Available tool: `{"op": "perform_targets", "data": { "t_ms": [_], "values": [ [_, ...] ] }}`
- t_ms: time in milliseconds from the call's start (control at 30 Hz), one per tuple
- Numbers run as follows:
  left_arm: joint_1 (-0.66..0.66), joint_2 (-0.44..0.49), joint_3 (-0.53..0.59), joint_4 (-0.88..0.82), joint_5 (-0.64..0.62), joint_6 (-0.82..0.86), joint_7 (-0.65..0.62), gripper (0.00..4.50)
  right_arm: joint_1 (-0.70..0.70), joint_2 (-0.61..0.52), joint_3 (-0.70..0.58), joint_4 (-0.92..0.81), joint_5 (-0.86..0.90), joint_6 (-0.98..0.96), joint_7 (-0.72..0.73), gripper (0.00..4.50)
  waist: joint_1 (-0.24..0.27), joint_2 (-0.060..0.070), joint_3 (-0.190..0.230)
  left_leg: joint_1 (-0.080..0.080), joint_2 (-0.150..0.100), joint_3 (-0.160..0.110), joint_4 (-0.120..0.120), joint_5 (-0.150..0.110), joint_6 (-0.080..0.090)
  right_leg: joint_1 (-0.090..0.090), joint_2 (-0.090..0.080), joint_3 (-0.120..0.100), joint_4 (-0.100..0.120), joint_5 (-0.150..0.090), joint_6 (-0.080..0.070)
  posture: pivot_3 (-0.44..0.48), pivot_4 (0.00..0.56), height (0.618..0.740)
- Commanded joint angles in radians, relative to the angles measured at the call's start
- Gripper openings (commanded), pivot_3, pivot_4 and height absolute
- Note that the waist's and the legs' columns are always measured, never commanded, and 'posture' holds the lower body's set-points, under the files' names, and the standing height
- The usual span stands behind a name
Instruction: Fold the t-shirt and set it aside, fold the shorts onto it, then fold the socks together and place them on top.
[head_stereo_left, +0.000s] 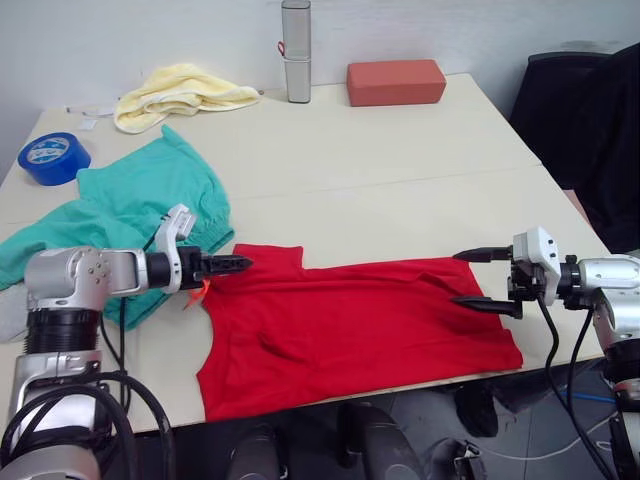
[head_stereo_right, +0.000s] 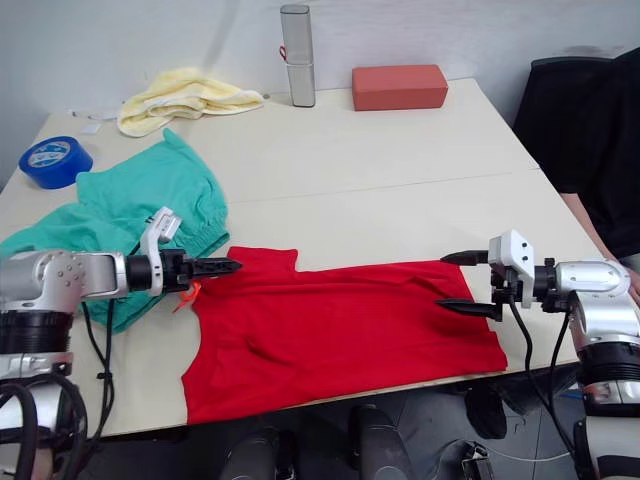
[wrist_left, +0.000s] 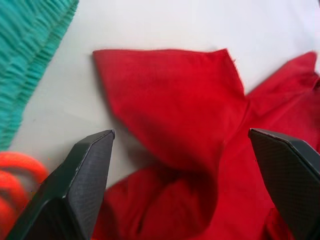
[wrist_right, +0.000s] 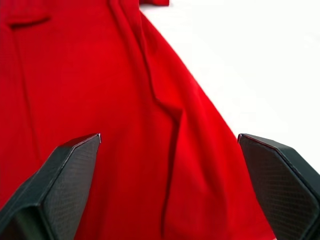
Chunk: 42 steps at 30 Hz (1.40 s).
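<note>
The red t-shirt (head_stereo_left: 350, 325) lies spread flat along the table's front edge, lightly wrinkled. My left gripper (head_stereo_left: 235, 264) is open at its left sleeve corner (wrist_left: 170, 95), fingers on either side of the cloth without touching it. My right gripper (head_stereo_left: 470, 280) is open at the shirt's right end (wrist_right: 125, 125), holding nothing. The teal shorts (head_stereo_left: 140, 215) lie crumpled to the left, just behind my left arm, their orange drawstring (head_stereo_left: 197, 293) beside the gripper. A pale grey patch (head_stereo_left: 10, 325) at the far left edge may be the socks; I cannot tell.
At the back of the table are a pale yellow cloth (head_stereo_left: 180, 92), a silver cylinder (head_stereo_left: 296, 50) and a red-brown block (head_stereo_left: 396, 82). A blue tape roll (head_stereo_left: 53, 158) sits at the back left. A dark chair (head_stereo_left: 590, 120) stands to the right.
</note>
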Motion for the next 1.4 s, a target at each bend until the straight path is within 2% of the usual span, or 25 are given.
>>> {"op": "perform_targets", "data": {
  "t_ms": [33, 200, 267, 367, 467, 700, 833, 933, 1133, 1400],
  "values": [
    [-0.042, -0.027, 0.014, 0.056, 0.029, 0.014, 0.028, 4.50, -0.008, -0.006, -0.038, -0.030, 0.003, 0.003, -0.004, 4.48, 0.005, 0.000, 0.000, 0.000, 0.000, 0.000, 0.000, 0.000, 0.000, 0.000, 0.000, 0.000, 0.000, 0.000, 0.000, 0.000, 0.150, 0.740],
    [-0.073, -0.027, -0.053, 0.082, 0.043, 0.061, -0.021, 4.50, -0.002, -0.003, -0.043, -0.037, 0.004, 0.004, -0.007, 4.48, 0.015, 0.000, 0.000, 0.001, 0.000, 0.000, 0.001, 0.000, -0.001, 0.000, 0.000, 0.000, 0.001, 0.000, 0.000, 0.000, 0.150, 0.740],
    [-0.086, -0.046, -0.048, 0.122, 0.072, 0.029, 0.001, 4.11, 0.003, -0.002, -0.047, -0.044, 0.008, 0.005, -0.011, 4.50, 0.017, 0.000, 0.000, 0.001, 0.000, 0.000, 0.000, 0.000, -0.001, 0.000, 0.000, 0.000, 0.001, 0.000, 0.000, 0.000, 0.150, 0.740],
    [-0.093, -0.073, -0.049, 0.198, 0.121, -0.053, 0.012, 3.29, 0.013, 0.003, -0.055, -0.059, 0.014, 0.008, -0.018, 4.50, 0.021, 0.000, 0.000, 0.001, 0.000, 0.000, 0.001, 0.000, 0.000, 0.000, 0.000, 0.000, 0.001, 0.000, 0.000, 0.000, 0.150, 0.740],
    [-0.088, -0.090, -0.058, 0.233, 0.155, -0.120, 0.008, 2.25, 0.026, 0.007, -0.064, -0.077, 0.014, 0.015, -0.022, 4.50, 0.022, 0.000, 0.000, 0.001, -0.001, -0.001, 0.002, 0.001, 0.000, 0.001, -0.001, 0.000, 0.002, 0.000, 0.000, 0.000, 0.150, 0.740],
    [-0.046, -0.111, -0.040, 0.209, 0.170, -0.237, -0.050, 0.01, 0.066, 0.002, -0.085, -0.115, 0.019, 0.030, -0.037, 4.50, 0.020, 0.000, 0.000, 0.001, -0.001, -0.002, 0.001, 0.001, 0.000, 0.002, -0.002, -0.001, 0.002, 0.000, 0.000, 0.000, 0.150, 0.740],
    [-0.006, -0.123, -0.001, 0.168, 0.172, -0.403, -0.102, 0.01, 0.091, 0.001, -0.096, -0.131, 0.020, 0.033, -0.046, 4.50, 0.020, 0.000, 0.000, 0.000, -0.001, -0.003, 0.001, 0.001, 0.000, 0.002, -0.002, -0.001, 0.001, 0.000, 0.000, 0.000, 0.150, 0.740],
    [0.036, -0.136, 0.029, 0.136, 0.164, -0.590, -0.197, 0.01, 0.109, 0.003, -0.108, -0.147, 0.020, 0.039, -0.053, 4.50, 0.019, 0.000, 0.000, 0.000, -0.001, -0.002, 0.001, 0.001, 0.000, 0.002, -0.001, -0.001, 0.001, 0.000, 0.000, 0.000, 0.150, 0.740],
    [0.082, -0.141, 0.010, 0.099, 0.206, -0.838, -0.308, 0.01, 0.145, 0.002, -0.120, -0.174, 0.023, 0.044, -0.063, 4.50, 0.019, 0.000, 0.000, 0.000, 0.000, -0.002, 0.001, 0.001, 0.000, 0.001, -0.001, -0.001, 0.000, 0.000, 0.000, 0.000, 0.150, 0.740],
    [0.162, -0.123, -0.022, 0.126, 0.331, -1.317, -0.469, 0.01, 0.179, -0.004, -0.133, -0.196, 0.024, 0.048, -0.077, 4.50, 0.017, 0.000, 0.000, 0.000, 0.000, -0.002, 0.000, 0.001, 0.000, 0.001, 0.000, -0.001, -0.001, 0.000, 0.000, 0.000, 0.150, 0.740]
  ]
}}
